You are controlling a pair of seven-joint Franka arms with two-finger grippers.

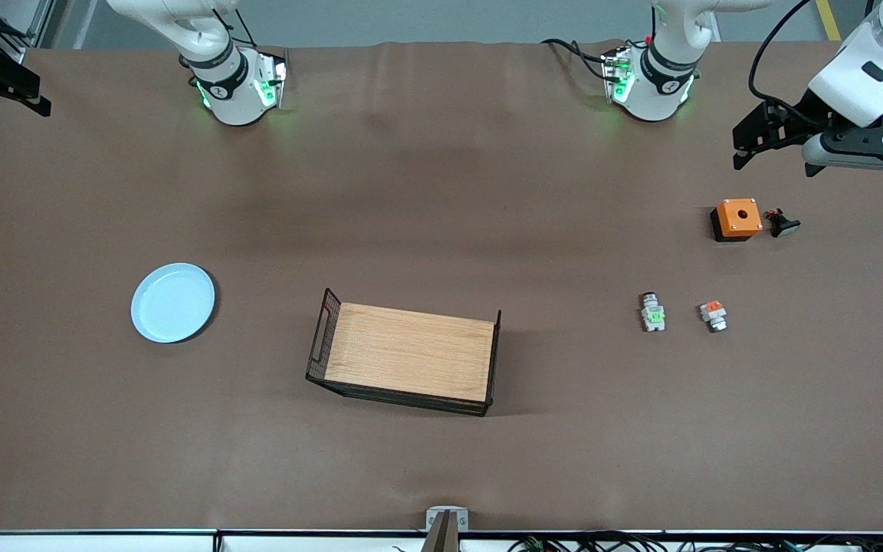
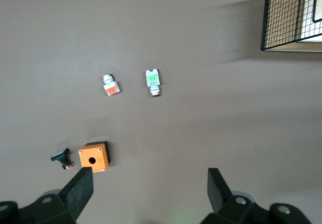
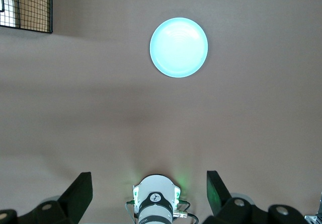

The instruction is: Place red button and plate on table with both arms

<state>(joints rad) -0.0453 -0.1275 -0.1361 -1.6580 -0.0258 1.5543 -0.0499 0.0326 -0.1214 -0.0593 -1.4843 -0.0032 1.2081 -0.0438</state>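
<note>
— On the bench [image 1: 441, 192], toward the left arm's end, where is the red button [image 1: 652, 312] found?

— It is seen lying flat on the brown mat, untouched, just beside a similar part with an orange block [image 1: 713, 315], which is set closer to the bench's end. An orange box [image 1: 737, 219] with a hole and a small black piece [image 1: 782, 223] are placed farther from the front camera than both.

— And the plate [image 1: 173, 302]?

— It is laid on the bench toward the right arm's end, well apart from the tray [image 1: 407, 359], which is set near the middle and nearer the front camera.

— How is the left gripper [image 1: 775, 138] held?

— It is held in the air over the bench's end, above the area near the orange box. Its fingers are spread wide in the left wrist view, with nothing between them.

— The right gripper [image 3: 148, 194]?

— It is not shown from the front. In the right wrist view its fingers [image 3: 78, 193] are spread apart and empty, with the plate and the arm's own base [image 3: 157, 200] seen below.
</note>
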